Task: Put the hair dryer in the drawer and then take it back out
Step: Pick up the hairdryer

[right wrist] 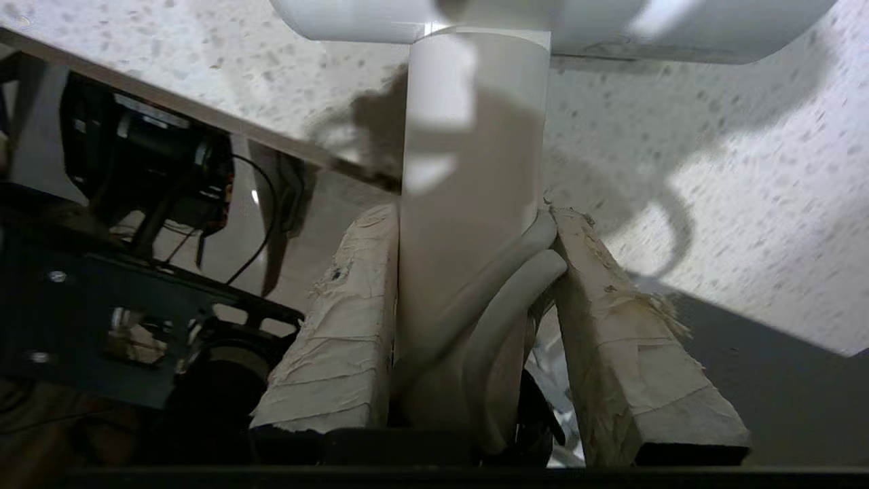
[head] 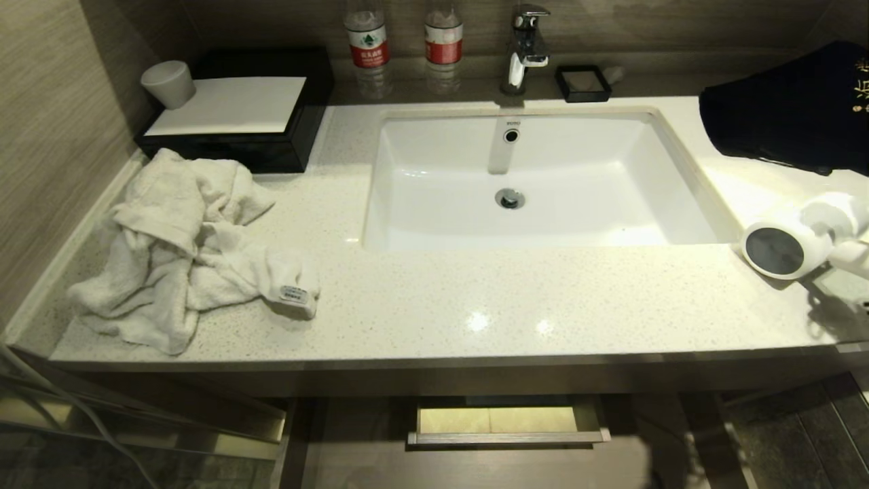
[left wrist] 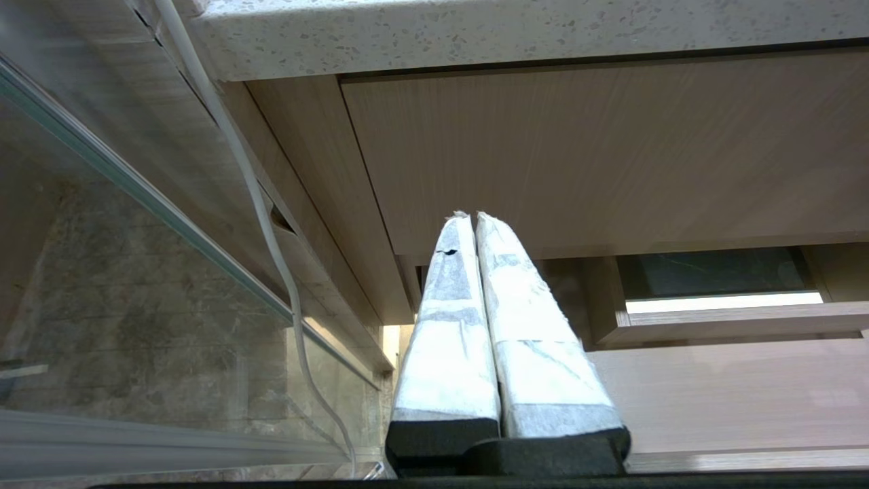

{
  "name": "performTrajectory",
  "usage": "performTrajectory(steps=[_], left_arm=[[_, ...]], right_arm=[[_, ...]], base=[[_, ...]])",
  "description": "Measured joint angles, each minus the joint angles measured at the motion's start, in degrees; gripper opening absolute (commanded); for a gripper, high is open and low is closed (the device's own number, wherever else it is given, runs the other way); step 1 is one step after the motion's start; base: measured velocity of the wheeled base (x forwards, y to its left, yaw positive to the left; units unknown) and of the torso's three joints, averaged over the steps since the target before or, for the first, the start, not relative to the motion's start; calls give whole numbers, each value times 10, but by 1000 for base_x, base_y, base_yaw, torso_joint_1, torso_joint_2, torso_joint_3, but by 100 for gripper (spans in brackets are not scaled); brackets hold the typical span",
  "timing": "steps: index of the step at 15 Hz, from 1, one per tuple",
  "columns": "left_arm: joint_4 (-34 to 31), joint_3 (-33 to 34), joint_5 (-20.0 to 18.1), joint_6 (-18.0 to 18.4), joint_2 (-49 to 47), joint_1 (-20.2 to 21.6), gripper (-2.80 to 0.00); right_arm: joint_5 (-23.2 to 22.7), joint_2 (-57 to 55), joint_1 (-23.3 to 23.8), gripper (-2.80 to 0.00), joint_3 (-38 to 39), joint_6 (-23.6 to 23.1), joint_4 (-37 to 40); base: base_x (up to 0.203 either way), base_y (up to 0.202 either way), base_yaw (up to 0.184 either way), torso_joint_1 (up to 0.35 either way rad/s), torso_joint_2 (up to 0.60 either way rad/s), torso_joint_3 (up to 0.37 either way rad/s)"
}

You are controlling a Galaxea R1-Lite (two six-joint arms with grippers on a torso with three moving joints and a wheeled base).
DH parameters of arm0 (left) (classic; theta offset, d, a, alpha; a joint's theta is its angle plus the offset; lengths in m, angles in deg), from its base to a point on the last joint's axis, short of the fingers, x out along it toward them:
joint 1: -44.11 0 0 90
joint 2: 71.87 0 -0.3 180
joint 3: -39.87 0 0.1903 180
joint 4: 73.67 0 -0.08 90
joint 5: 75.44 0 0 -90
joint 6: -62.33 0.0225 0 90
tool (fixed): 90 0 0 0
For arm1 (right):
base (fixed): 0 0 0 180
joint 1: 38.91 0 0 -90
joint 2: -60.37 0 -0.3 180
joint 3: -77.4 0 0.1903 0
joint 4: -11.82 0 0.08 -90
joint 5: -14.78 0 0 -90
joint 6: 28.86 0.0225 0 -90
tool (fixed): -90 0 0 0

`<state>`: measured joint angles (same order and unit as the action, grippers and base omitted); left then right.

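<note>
Right claw (right wrist: 472, 224) clamps the hair dryer (head: 794, 241) handle (cord bundled in) — barrel cut off at frame edge — left claw (left wrist: 473, 221) clenched, empty.

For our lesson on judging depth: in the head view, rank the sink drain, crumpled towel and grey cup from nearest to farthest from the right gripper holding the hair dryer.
1. Sink drain, basin centre.
2. Crumpled towel, counter's left.
3. Grey cup, far left corner.

The right gripper holds the hair dryer at the right edge.

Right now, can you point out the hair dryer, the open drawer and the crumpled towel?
hair dryer (head: 774, 250): head view, its dark round end.
drawer (head: 508, 438): head view, its front edge.
towel (head: 170, 272): head view, its middle folds.
</note>
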<state>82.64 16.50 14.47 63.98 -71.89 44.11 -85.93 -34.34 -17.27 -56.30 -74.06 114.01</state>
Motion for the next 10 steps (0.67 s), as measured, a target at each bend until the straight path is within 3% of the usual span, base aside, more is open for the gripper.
performTrajectory(steps=[5, 10], left_arm=[[0, 0, 0, 0, 0, 0, -280], [0, 0, 0, 0, 0, 0, -280]], right_arm=[[3, 57, -7, -280, 7, 95, 24], [5, 126, -7, -280, 64, 108, 26]], base=[[0, 0, 0, 0, 0, 0], [0, 0, 0, 0, 0, 0]])
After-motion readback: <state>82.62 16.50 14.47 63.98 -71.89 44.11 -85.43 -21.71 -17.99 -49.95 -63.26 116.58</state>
